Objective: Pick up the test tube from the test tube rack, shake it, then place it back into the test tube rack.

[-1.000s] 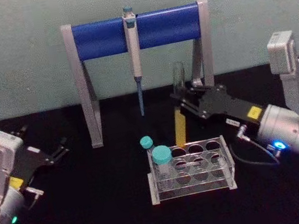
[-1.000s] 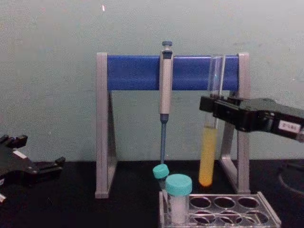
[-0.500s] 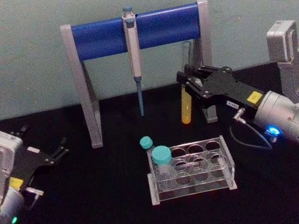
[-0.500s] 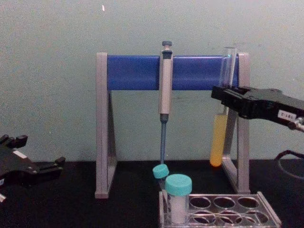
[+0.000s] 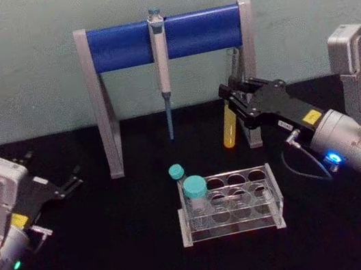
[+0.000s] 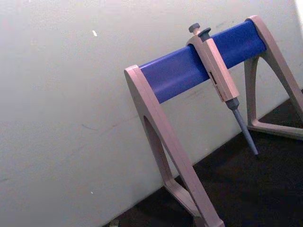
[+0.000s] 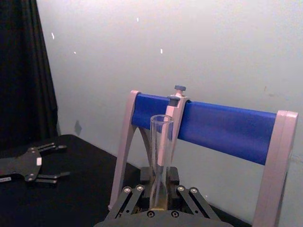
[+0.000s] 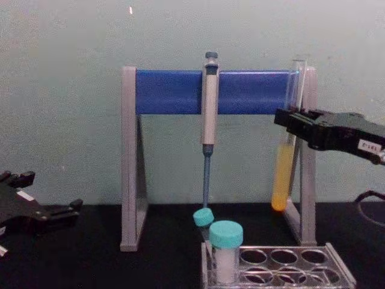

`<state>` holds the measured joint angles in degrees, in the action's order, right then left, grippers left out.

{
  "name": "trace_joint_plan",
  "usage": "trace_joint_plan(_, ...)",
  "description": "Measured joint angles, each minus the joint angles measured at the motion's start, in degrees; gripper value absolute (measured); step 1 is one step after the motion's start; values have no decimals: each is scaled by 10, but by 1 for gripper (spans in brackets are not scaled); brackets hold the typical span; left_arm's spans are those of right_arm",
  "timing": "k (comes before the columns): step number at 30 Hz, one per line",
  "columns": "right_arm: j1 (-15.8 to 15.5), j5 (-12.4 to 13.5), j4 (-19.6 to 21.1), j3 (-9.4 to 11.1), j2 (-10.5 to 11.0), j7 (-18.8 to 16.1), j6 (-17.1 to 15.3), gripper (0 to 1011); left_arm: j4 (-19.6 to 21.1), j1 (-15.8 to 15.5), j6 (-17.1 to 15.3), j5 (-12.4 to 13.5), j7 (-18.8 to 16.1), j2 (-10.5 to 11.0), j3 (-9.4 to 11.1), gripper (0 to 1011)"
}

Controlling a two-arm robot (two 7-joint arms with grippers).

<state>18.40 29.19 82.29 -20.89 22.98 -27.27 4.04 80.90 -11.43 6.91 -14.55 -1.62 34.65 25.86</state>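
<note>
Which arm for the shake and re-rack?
Right: the right gripper is shut on the test tube, in the air behind the test tube rack; the left gripper sits open at far left.

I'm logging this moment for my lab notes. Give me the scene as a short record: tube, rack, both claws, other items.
tube: test tube, nearly upright, yellow liquid in its lower part, held in the air clear of the rack
rack: test tube rack, on the table, two teal-capped tubes at its left end
right claw: right claw, shut on the test tube, behind the rack
left claw: left claw, open, idle at the table's left
other: pipette hanging on the blue-bar stand
</note>
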Motion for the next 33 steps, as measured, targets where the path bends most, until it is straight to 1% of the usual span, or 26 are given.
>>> trace_joint_plan(33,-5,3,7,6,-1,-8,-6,229,0,0,0,0,0,0,0,1009)
